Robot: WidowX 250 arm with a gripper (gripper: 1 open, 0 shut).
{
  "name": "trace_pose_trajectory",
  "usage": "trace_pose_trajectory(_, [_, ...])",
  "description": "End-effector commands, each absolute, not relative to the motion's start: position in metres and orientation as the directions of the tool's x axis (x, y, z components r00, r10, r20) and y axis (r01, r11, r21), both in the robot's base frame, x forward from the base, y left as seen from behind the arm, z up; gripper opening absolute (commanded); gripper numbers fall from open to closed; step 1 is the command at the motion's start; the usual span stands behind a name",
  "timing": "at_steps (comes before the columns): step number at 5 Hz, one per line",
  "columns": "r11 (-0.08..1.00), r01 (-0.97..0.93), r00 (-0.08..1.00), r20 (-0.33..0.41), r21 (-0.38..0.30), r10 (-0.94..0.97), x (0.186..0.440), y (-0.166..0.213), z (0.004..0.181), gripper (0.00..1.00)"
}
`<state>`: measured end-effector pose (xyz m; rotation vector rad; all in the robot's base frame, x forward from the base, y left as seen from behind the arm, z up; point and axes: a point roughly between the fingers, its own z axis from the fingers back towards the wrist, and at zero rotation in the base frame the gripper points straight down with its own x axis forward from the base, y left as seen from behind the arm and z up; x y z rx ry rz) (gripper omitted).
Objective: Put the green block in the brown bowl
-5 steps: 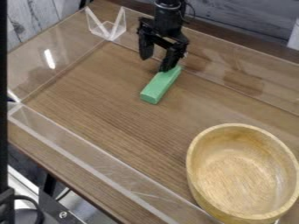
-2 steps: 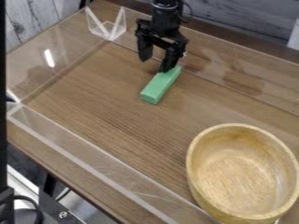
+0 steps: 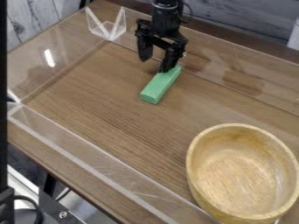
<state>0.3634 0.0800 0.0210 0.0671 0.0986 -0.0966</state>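
So my tool point(image 3: 163, 54) hangs over the far end of the green block point(image 3: 162, 85), pointing straight down. Its two black fingers are spread wide apart, and there is nothing between them. I am not holding anything.

The green block lies flat on the wooden worktop point(image 3: 105, 114), in the middle of the far part. It is not in the brown bowl point(image 3: 243, 172). The bowl sits in the near right corner, well apart from the block, and there is nothing inside it.

I think the job has hardly begun. I have my tool at the block, but I have not grabbed it. I must close my fingers on it, lift it, carry it over to the bowl and let it go there. All of that is left to do.

The block is a short bar. Its long side runs from the far right, under my tool, to the near left. So it lies a bit slanted on the worktop. Its far end is just below my fingers, and I cannot tell if they touch it. Its near end points toward the clear wall point(image 3: 70, 171) along the near left side.
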Motion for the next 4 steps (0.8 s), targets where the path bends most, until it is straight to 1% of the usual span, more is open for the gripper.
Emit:
trace_pose_trajectory(1, [0.993, 0.097, 0.98, -0.178, 0.063, -0.084, 0.354, 0.079, -0.002, 1.0])
trace_pose_trajectory(3, [0.998, 0.056, 0.973, -0.225, 0.038, -0.046, 0.358, 0.072, -0.004, 1.0])
trace_pose_trajectory(4, [0.996, 0.076, 0.971, -0.232, 0.036, -0.066, 0.358, 0.066, -0.006, 1.0])
